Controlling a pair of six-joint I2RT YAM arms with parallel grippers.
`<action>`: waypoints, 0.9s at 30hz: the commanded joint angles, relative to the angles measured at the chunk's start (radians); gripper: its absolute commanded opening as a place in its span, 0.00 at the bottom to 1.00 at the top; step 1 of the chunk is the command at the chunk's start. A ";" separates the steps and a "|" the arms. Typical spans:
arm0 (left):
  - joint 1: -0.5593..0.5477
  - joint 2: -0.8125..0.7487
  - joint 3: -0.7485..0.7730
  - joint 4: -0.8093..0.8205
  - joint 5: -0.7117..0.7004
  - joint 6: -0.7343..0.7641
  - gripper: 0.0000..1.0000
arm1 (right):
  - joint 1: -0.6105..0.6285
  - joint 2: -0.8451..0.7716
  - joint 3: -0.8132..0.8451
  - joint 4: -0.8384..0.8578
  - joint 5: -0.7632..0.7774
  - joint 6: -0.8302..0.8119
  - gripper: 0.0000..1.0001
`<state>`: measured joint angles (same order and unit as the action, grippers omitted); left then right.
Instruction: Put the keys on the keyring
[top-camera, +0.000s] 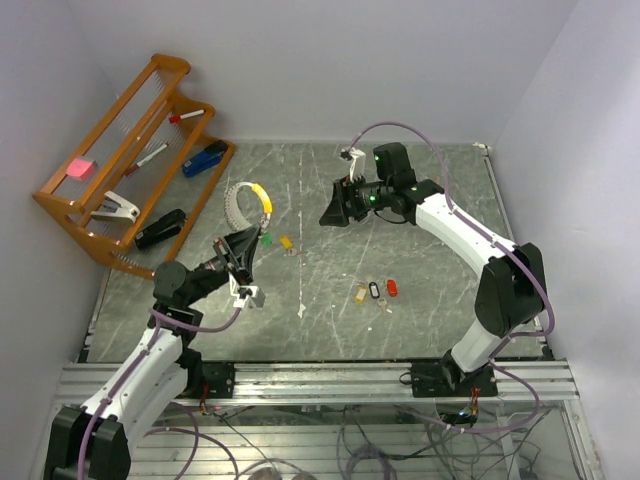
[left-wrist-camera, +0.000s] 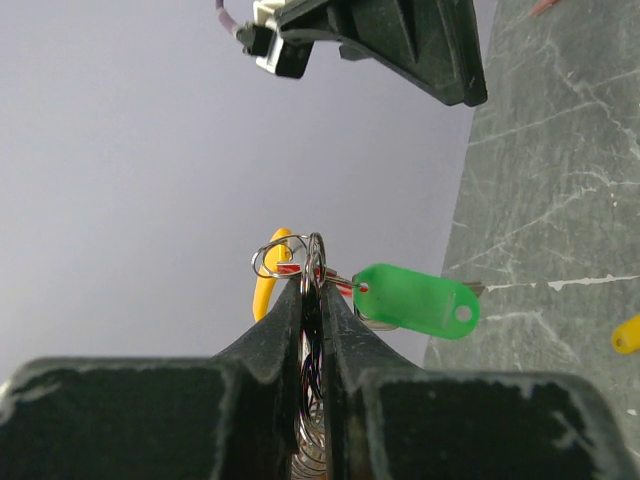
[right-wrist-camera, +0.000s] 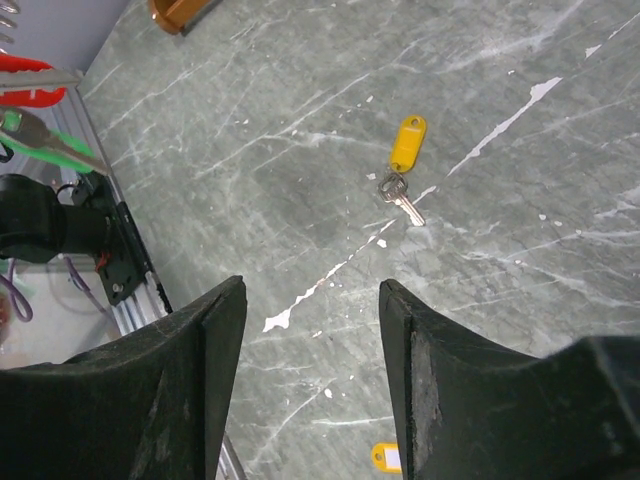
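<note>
So, top view first: the wooden rack (top-camera: 62, 205) on the left of the surface (top-camera: 440, 300) is the only container here. On its shelves sit a red pen (top-camera: 186, 116), a blue stapler (top-camera: 205, 158), a black stapler (top-camera: 160, 228), a pink pad (top-camera: 80, 168) and a white-and-black stapler (top-camera: 115, 208). The left tool (top-camera: 250, 235) is raised with the keyring (top-camera: 255, 192) sticking out past its tip, yellow band uppermost. A green-tagged key (top-camera: 266, 238) sits right at that tool and a yellow-tagged key (top-camera: 286, 242) lies just beside it. Further right, 3 more keys lie close together: yellow tag (top-camera: 361, 293), black-and-white tag (top-camera: 375, 290), red tag (top-camera: 391, 287). The right tool (top-camera: 330, 210) hangs above the middle of the surface, well apart from all of them.

Left wrist view: the left tool (left-wrist-camera: 315, 285) is pinched tight on the keyring (left-wrist-camera: 290, 258), silver loops poking above the fingers. The green-tagged key (left-wrist-camera: 415, 300) touches the ring, but I can't tell whether it's threaded on.

Right wrist view: the right tool (right-wrist-camera: 312, 300) has its fingers partly apart with nothing between them. Below it lies a yellow-tagged key (right-wrist-camera: 405, 150) flat on the surface, with a 2nd yellow tag (right-wrist-camera: 385, 458) at the bottom edge.
</note>
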<state>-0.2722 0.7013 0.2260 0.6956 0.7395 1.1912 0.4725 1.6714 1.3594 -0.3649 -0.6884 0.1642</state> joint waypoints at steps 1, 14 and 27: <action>-0.005 0.007 0.031 0.046 -0.110 -0.089 0.07 | 0.030 0.017 0.009 -0.009 0.011 -0.033 0.54; -0.005 -0.086 -0.014 -0.043 -0.218 -0.071 0.07 | 0.162 0.231 0.107 -0.018 0.182 0.032 0.44; -0.005 -0.100 -0.029 -0.050 -0.258 -0.086 0.07 | 0.267 0.424 0.205 0.014 0.389 0.013 0.39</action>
<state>-0.2722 0.6083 0.1997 0.6029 0.4969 1.1164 0.7387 2.0567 1.5188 -0.3660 -0.3866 0.1768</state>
